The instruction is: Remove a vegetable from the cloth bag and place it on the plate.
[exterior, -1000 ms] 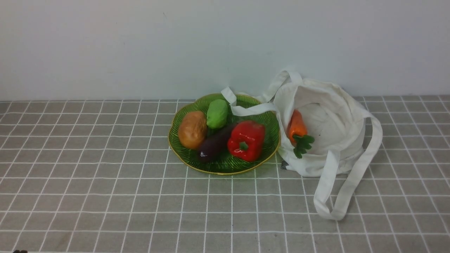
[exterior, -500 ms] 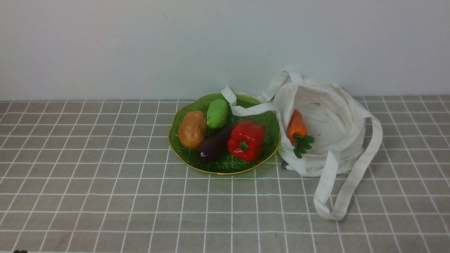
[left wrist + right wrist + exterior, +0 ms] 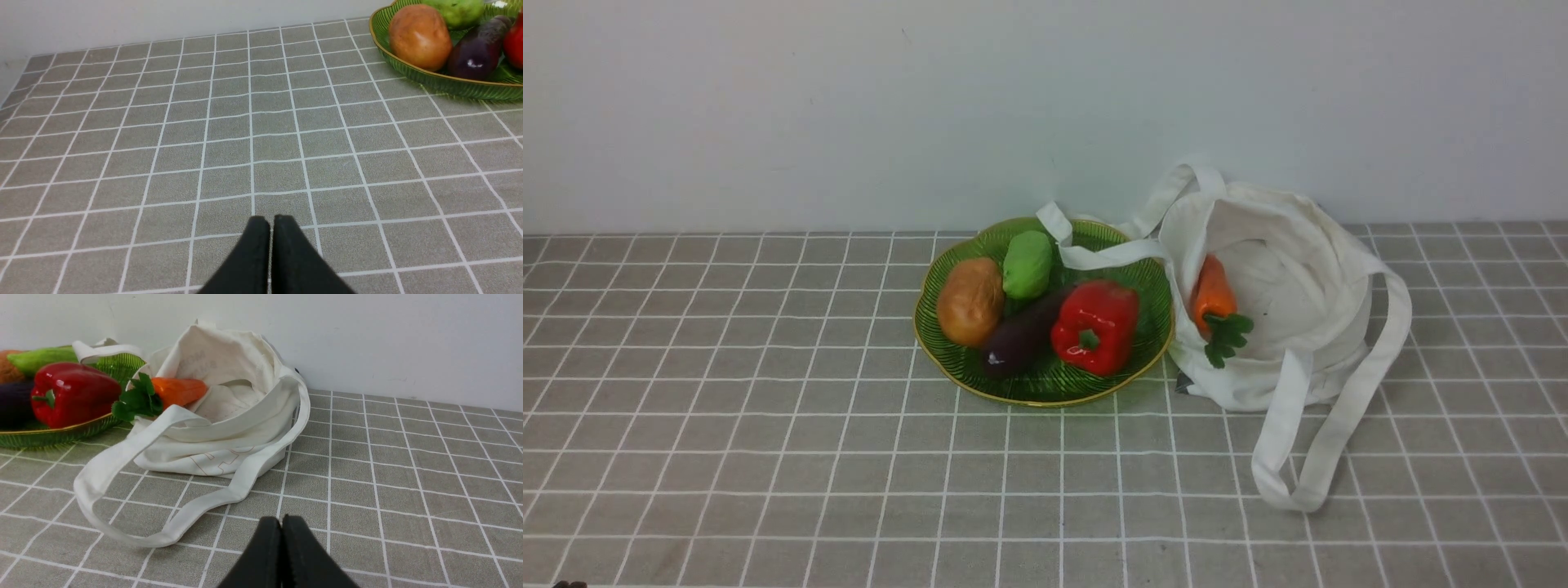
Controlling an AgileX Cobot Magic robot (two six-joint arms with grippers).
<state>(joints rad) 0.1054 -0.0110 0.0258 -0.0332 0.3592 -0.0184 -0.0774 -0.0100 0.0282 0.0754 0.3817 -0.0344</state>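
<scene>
Seeing no change since earlier | smooth green vegetable (image 3: 1027,263) at plate's (image 3: 1045,390) 11 o'clock | soft cloth bag (image 3: 1298,327) at 3 | my left gripper (image 3: 271,222), right gripper (image 3: 281,521) fingers pressed together

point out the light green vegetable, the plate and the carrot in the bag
light green vegetable (image 3: 1027,264), front view, middle of its body
plate (image 3: 1045,398), front view, near rim with the gold edge
carrot (image 3: 178,391), right wrist view, orange body inside the cloth bag (image 3: 245,428)

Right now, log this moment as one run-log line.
left gripper shut, empty | right gripper shut, empty | vegetable on plate | carrot in cloth bag
</scene>
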